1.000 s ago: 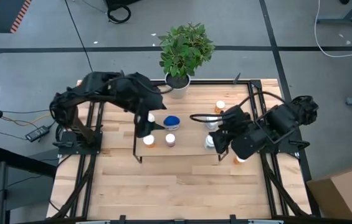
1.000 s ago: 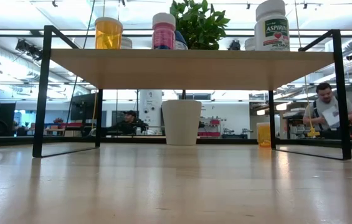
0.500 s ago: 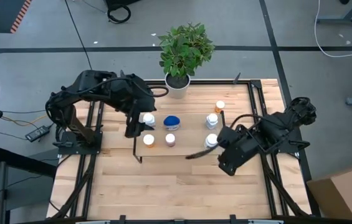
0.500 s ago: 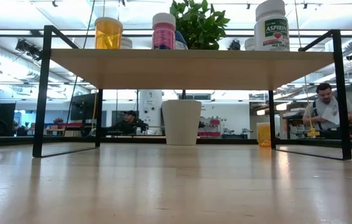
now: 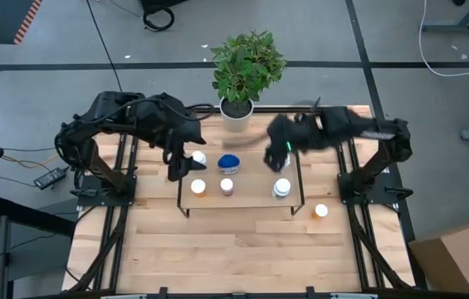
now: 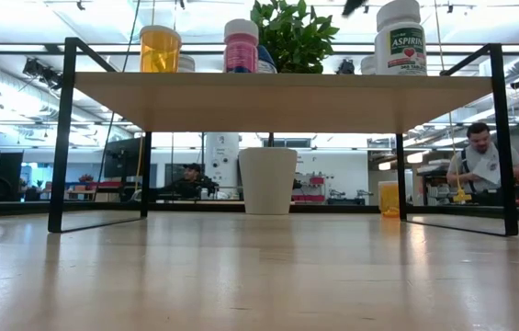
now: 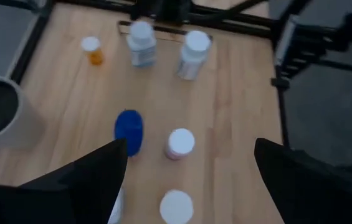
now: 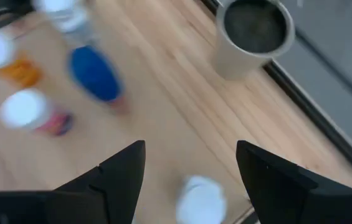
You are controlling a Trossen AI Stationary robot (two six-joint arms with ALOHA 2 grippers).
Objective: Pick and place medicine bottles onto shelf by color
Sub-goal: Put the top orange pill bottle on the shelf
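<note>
Grey floor surrounds the wooden counter (image 5: pixel 234 241) seen from above, with a potted plant (image 5: pixel 246 66) at its far edge. On the counter stands the shelf (image 5: pixel 251 195), a low light-wood platform. On it sit an orange bottle (image 5: pixel 198 188), a reddish bottle (image 5: pixel 227 187), a blue bottle (image 5: pixel 230 160), a clear white-capped bottle (image 5: pixel 198 158) and a white bottle (image 5: pixel 281 188). One more orange bottle (image 5: pixel 320 211) stands on the counter, just off the shelf's right side. The left tool (image 5: pixel 176 169) hangs over the shelf's left end with its fingers spread, grasping nothing. The right tool (image 5: pixel 280 148) is motion-blurred above the shelf's far right part; it seems to hold nothing.

From counter height, the shelf top (image 6: pixel 277 92) carries an orange bottle (image 6: pixel 160 48), a pink-labelled bottle (image 6: pixel 241 46) and a white aspirin bottle (image 6: pixel 400 39). People sit in the room behind.

Past the left arm's spread fingers (image 7: pixel 95 180), the blue bottle (image 7: pixel 128 129), the reddish bottle (image 7: pixel 180 143) and two clear bottles (image 7: pixel 142 42) are in view, untouched.

Between the right arm's parted fingers (image 8: pixel 123 177) a white-capped bottle shows below; the blue bottle (image 8: pixel 95 73) and the plant's white pot (image 8: pixel 252 34) lie beyond.
</note>
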